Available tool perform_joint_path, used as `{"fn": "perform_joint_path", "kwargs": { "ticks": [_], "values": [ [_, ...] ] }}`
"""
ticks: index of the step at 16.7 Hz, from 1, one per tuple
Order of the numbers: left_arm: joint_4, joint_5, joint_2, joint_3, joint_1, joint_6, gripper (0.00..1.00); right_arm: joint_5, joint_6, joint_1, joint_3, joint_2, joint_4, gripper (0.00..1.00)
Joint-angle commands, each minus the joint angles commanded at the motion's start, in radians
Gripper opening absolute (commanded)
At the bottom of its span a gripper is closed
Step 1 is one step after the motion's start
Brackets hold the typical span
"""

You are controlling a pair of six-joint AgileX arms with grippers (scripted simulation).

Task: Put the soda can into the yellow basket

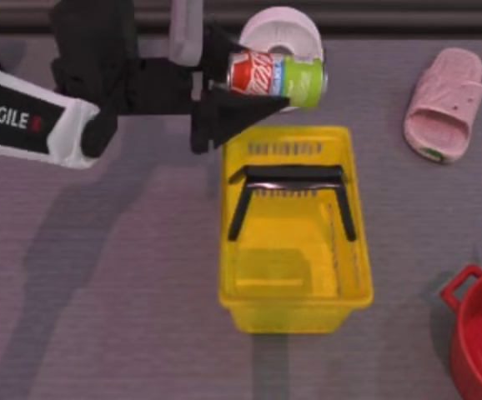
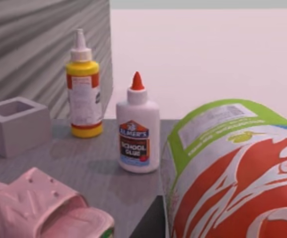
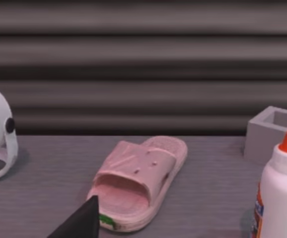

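Note:
The soda can [image 1: 295, 77], red and lime green, lies on its side in the air, with my left gripper [image 1: 248, 77] shut on its red end. It hangs just beyond the far rim of the yellow basket [image 1: 224, 250], whose black handle [image 1: 291, 177] is folded across the opening. In the left wrist view the soda can [image 2: 233, 173] fills the near corner beside one dark finger [image 2: 151, 220]. My right arm is outside the top view. Its gripper [image 3: 84, 223] shows only as a dark wedge at the edge of the right wrist view.
A white round fan [image 1: 281, 33] stands right behind the can. A pink slipper [image 1: 444, 104] lies at the back right and a red pot [image 1: 481, 333] at the front right. A glue bottle [image 2: 137, 131], a yellow bottle [image 2: 85, 91] and a grey box [image 2: 15, 124] stand farther right.

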Motion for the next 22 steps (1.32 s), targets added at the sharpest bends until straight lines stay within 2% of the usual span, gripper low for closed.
{"fn": "perform_joint_path", "kwargs": {
  "ticks": [5,10,22],
  "values": [
    [0.199,-0.001,0.146,-0.043,0.013,-0.005,0.0,0.0,0.0,0.0,0.0,0.0,0.0,1.0],
    [0.212,-0.001,0.159,-0.047,0.014,-0.005,0.0,0.0,0.0,0.0,0.0,0.0,0.0,1.0],
    [0.212,-0.001,0.159,-0.047,0.014,-0.005,0.9,0.0,0.0,0.0,0.0,0.0,0.0,1.0]
  ]
}}
